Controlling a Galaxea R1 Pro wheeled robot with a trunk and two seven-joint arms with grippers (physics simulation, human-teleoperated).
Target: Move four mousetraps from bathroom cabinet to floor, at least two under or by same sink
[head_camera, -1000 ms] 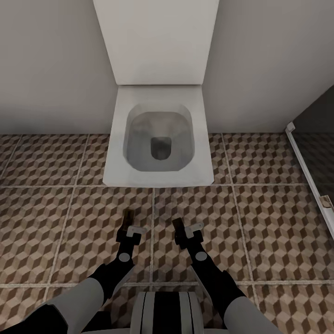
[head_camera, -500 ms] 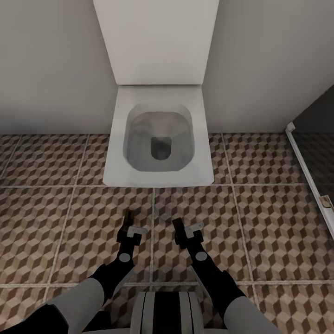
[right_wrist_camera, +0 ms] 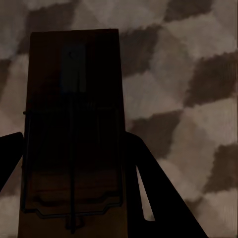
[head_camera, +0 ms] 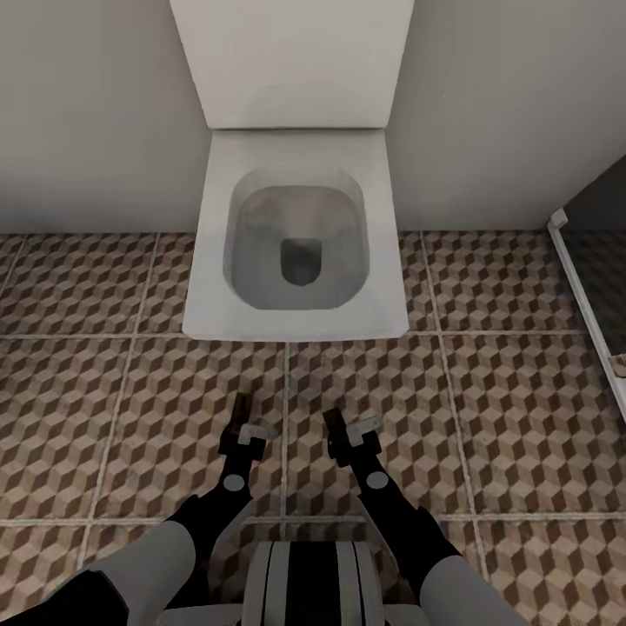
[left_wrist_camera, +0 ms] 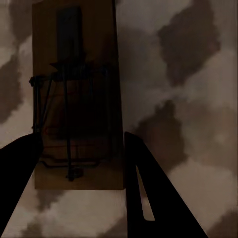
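Now closer to the toilet, a trap in each end effector

Meanwhile, rolled forward since half a second ago: toilet point(head_camera: 296, 252) larger and higher in the head view, wall line higher, shower rail point(head_camera: 587, 304) slid toward the edge. Arms unmoved relative to the trunk. Left end effector point(head_camera: 243, 424) clamped on a mousetrap point(left_wrist_camera: 77, 99), fingers point(left_wrist_camera: 144, 198) pressed against both long edges; right end effector point(head_camera: 341, 429) likewise closed around a second mousetrap point(right_wrist_camera: 74, 134). Both boards carried low above the patterned floor point(head_camera: 487, 417), not yet set down. No sink visible ahead, so probably still travelling toward one; two more traps presumably left in the cabinet.
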